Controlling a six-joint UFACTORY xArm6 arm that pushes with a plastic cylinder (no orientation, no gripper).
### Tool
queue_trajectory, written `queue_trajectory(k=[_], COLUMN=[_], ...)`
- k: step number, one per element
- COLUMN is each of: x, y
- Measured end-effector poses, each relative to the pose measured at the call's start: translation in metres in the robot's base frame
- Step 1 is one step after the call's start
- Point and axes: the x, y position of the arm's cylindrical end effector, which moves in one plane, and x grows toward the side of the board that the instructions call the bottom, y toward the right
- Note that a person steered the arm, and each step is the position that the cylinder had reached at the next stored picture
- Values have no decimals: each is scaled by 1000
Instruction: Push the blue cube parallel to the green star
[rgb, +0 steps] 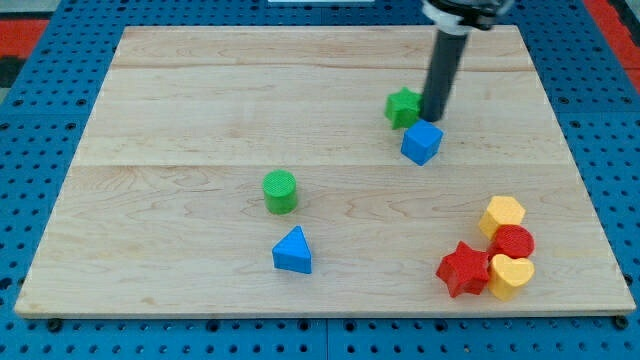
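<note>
The blue cube (421, 141) sits right of the board's centre, just below and to the right of the green star (402, 106); the two look very close or touching. My tip (433, 117) stands right beside the green star's right side and directly above the blue cube's top edge, seeming to touch the cube. The dark rod rises from there to the view's top.
A green cylinder (280, 191) and a blue triangle (293, 251) lie left of centre. At the lower right a cluster holds a yellow hexagon (502, 214), a red cylinder (513, 241), a red star (464, 268) and a yellow heart (511, 276). The wooden board (180, 120) lies on a blue pegboard.
</note>
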Motion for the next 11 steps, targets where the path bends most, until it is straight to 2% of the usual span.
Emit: queue_trajectory(k=[1, 2, 4, 5, 6, 7, 8, 9, 10, 11], x=[-24, -30, -46, -46, 2, 60, 86, 37, 2, 40], y=[-22, -80, -116, -15, 51, 64, 11, -42, -42, -43])
